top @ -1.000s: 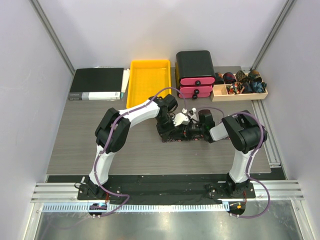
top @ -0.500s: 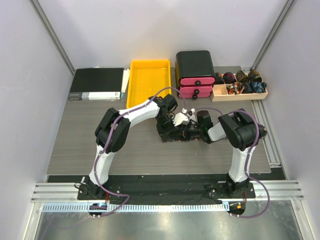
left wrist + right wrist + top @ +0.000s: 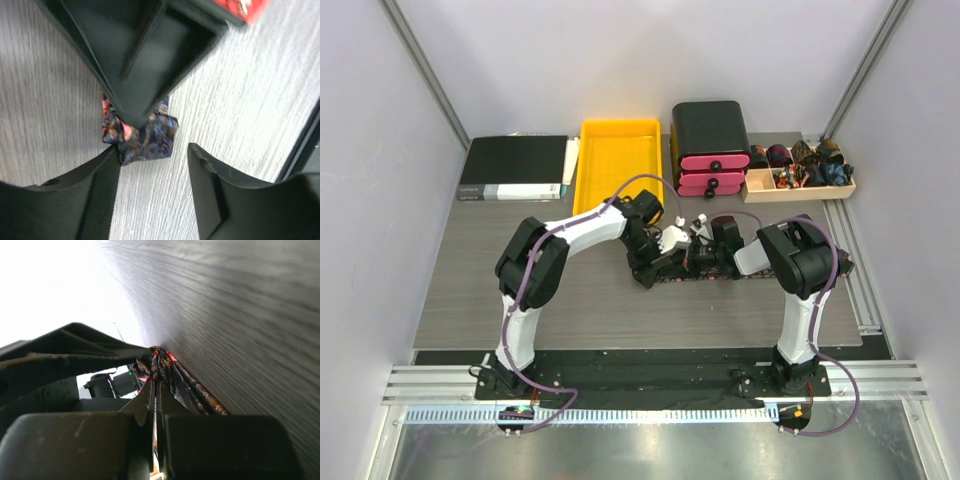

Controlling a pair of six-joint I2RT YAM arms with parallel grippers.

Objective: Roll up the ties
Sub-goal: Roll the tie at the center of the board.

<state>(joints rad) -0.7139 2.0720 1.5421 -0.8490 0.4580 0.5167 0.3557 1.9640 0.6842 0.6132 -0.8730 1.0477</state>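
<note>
One tie [image 3: 147, 142] is in work, at the middle of the table [image 3: 260, 100]; in the top view its free length trails flat from the grippers toward 3 o'clock. I read the right gripper [image 3: 155, 385] as clenched on the bunched, part-rolled end: in its own view the fingers meet with only a hairline between them, and speckled fabric bulges at their tips. In the left wrist view that gripper enters from 12 o'clock and the bundle sits under its tip. The left gripper [image 3: 154, 170] is released, its fingers [image 3: 95, 200] spread at 7 and 5 o'clock. The 7 o'clock one is touching or just beside the bundle; I cannot tell which. Judgement on handling: light, limp, smooth woven cloth with no stiffness to hold a coil, so a loose turn would likely spring open or slip. I would pinch across the full thickness of the roll, at its core, not at a single outer layer, with the tail drawn taut.
</note>
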